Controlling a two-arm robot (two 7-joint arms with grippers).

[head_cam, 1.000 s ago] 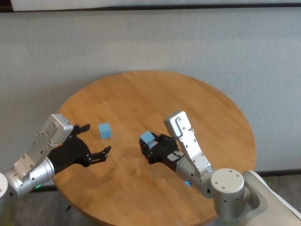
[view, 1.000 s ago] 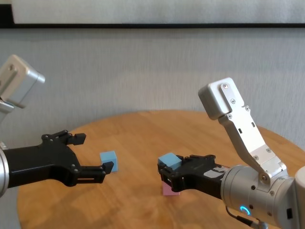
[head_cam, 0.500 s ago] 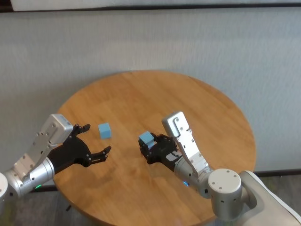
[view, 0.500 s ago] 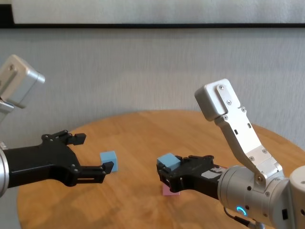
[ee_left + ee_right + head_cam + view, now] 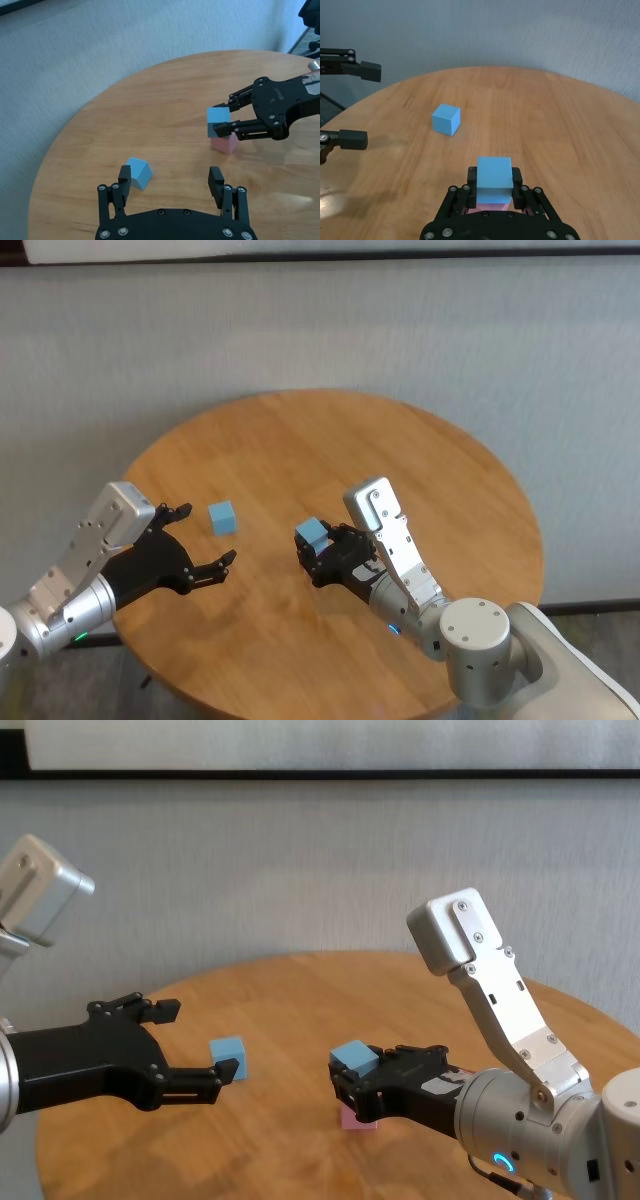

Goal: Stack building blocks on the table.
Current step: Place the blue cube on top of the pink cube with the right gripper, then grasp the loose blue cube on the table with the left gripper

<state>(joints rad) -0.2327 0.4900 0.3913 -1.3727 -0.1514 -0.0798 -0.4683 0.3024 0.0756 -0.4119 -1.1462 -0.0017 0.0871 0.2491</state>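
While right gripper (image 5: 313, 552) is clamping blue block (image 5: 494, 172) between fingers directly over pink block (image 5: 224, 143) near table (image 5: 420, 460) centre, you are seeing left gripper (image 5: 190, 1045) hanging with fingers spread wide, gripping nothing. Second blue block (image 5: 222, 517) is sitting on wood just beyond left fingertips (image 5: 124, 174).
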